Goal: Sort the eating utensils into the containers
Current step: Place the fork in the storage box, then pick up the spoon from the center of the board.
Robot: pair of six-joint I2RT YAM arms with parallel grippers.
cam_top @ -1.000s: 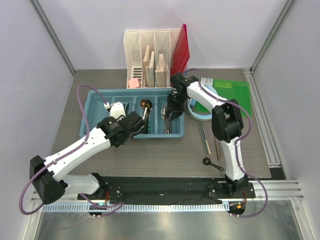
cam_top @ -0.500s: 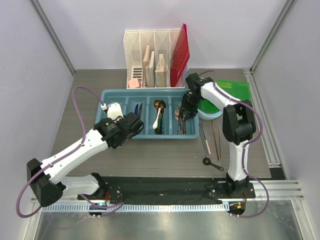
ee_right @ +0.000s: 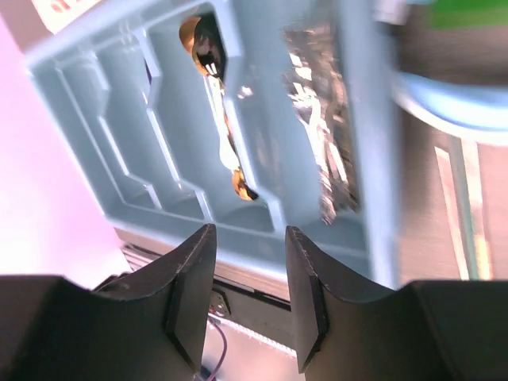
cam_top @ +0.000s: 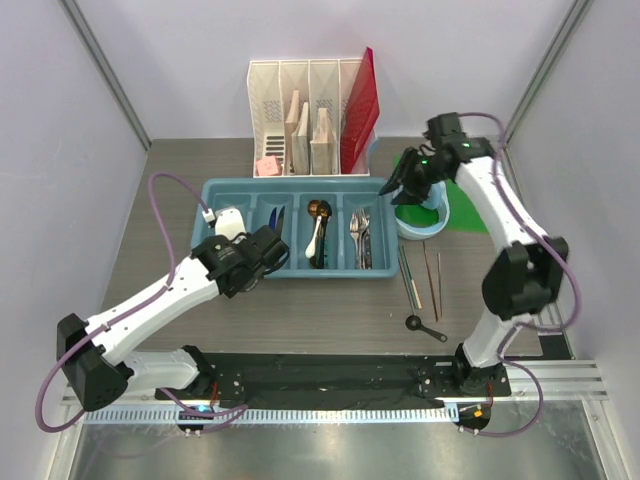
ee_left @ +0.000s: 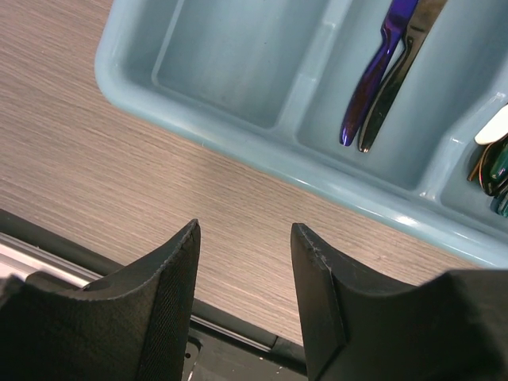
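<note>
Across the table [cam_top: 170, 290], your sorting is mostly done, with stragglers at the right.
Your left gripper [cam_top: 273, 243] hovers spread and empty at the tray's [cam_top: 300, 272] near edge. Knives [cam_top: 276, 216], spoons [cam_top: 317, 232] and forks [cam_top: 360, 238] fill three compartments. Your right gripper [cam_top: 397, 190] hangs fingers apart, empty. Chopsticks [cam_top: 408, 275] and a dark spoon [cam_top: 425, 326] lie unsorted.

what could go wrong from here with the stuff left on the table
The chopsticks lie thin and flat on the table, close together, so a claw may slip or lift only one. The left claw sits open right by the near rim of the tray and might nudge it.
</note>
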